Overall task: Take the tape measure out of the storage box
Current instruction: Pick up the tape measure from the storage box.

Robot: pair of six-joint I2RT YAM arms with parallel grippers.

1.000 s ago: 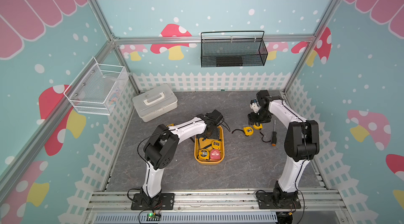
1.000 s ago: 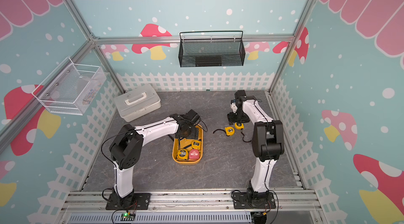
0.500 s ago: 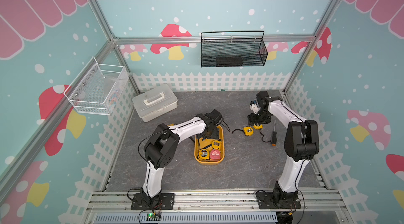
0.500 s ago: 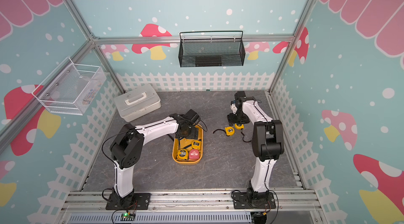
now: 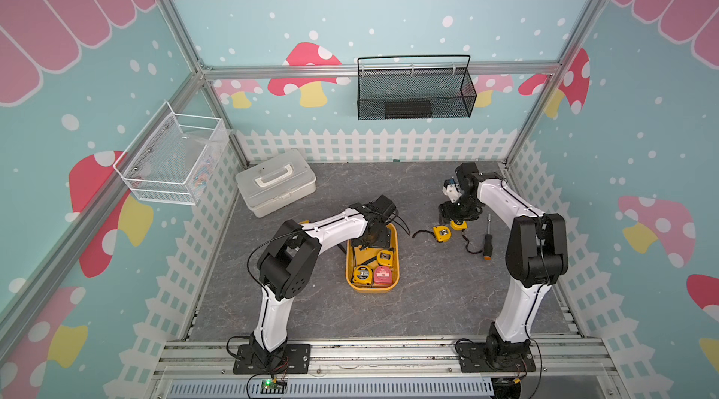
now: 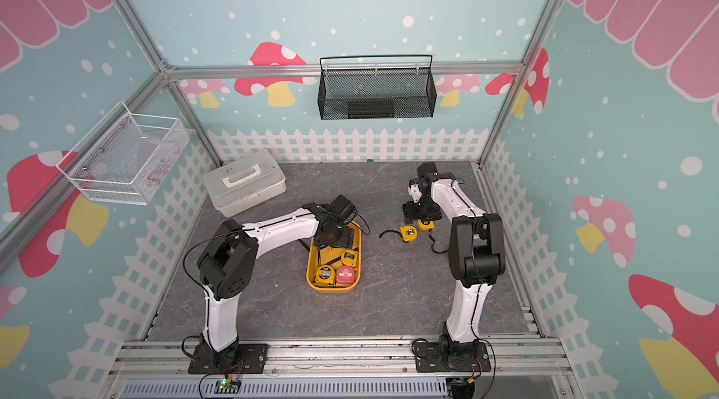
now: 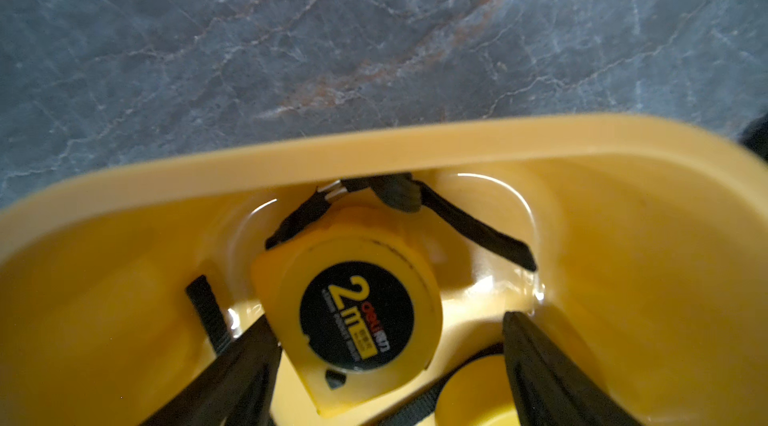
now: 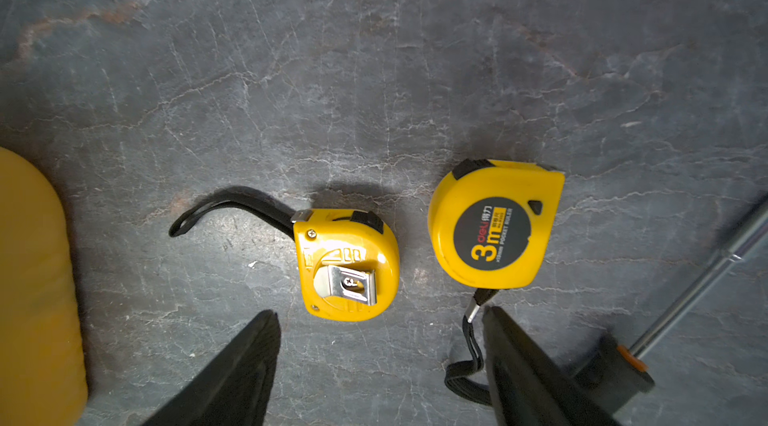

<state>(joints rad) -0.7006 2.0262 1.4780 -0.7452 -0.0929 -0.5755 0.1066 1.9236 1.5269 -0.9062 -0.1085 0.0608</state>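
The storage box [image 5: 371,290] is a shallow yellow tray in mid-table in both top views, also [image 6: 330,287]. My left gripper [image 5: 375,239] reaches down into its far end. In the left wrist view a yellow 2 m tape measure [image 7: 357,316] lies flat on the box floor between the open jaws of my left gripper [image 7: 387,318]. One finger touches its edge and the other stands apart. Its black strap [image 7: 469,224] runs along the box rim [image 7: 374,149]. My right gripper [image 5: 453,218] hangs open over the table, holding nothing.
The box's near end holds two more yellow tape measures [image 5: 362,274] and a red one [image 5: 382,275]. Two yellow tape measures [image 8: 347,266] [image 8: 494,224] and a screwdriver [image 5: 487,241] lie by my right gripper [image 8: 379,311]. A white-grey case [image 5: 276,181] stands back left. Mesh baskets [image 5: 414,93] hang on the walls.
The left gripper's jaws have narrowed around the 2 m tape measure in the box. The right arm has barely moved.
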